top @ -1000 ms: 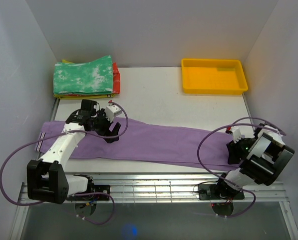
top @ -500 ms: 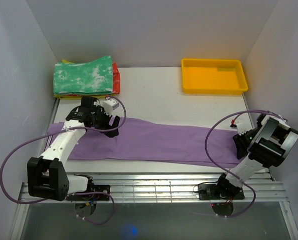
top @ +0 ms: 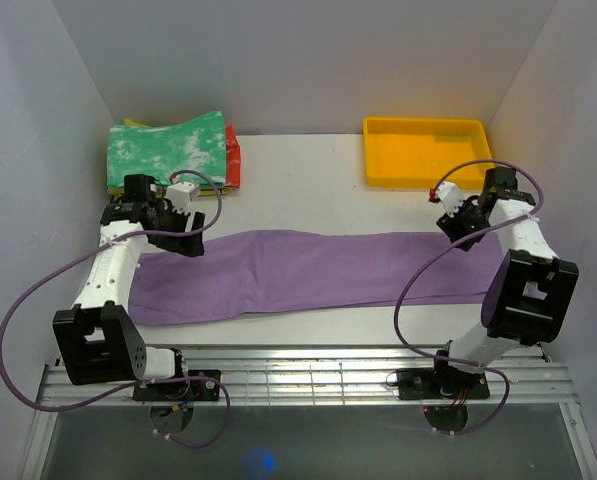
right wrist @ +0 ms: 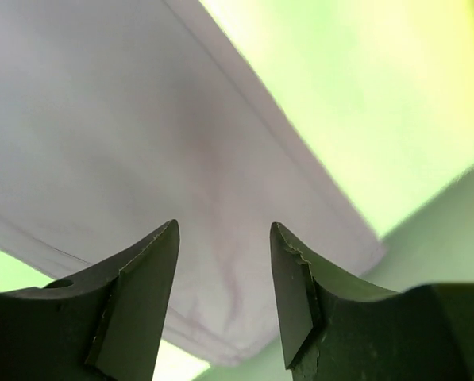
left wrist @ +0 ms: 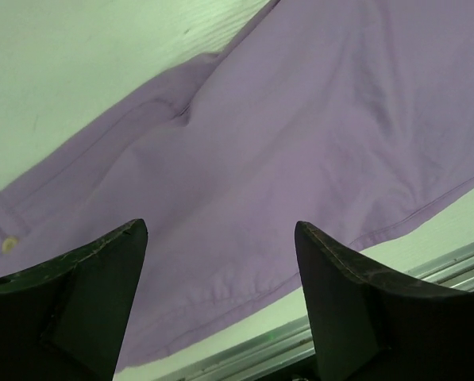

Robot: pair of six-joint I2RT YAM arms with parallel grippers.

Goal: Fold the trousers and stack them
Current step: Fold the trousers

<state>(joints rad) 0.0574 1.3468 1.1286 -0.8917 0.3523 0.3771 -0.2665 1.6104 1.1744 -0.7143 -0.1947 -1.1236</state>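
The lilac-purple trousers (top: 308,272) lie flat in a long band across the white table (top: 308,195), with the waist end at the left. My left gripper (top: 190,240) hovers over the far left part of the cloth. In the left wrist view its jaws (left wrist: 219,230) stand wide open over the trousers (left wrist: 284,127), with nothing between them; a small button (left wrist: 9,244) shows at the left edge. My right gripper (top: 458,226) is above the far right end. Its jaws (right wrist: 225,230) are open over the leg end (right wrist: 141,119), empty.
A stack of folded garments, the top one green-and-white (top: 168,150), sits at the back left. A yellow tray (top: 428,152) stands at the back right. Metal rails (top: 308,375) run along the near edge. White walls close in both sides.
Both arms swung from the near side toward the back of the table. The trousers now lie straighter and farther right. The left jaws narrowed slightly.
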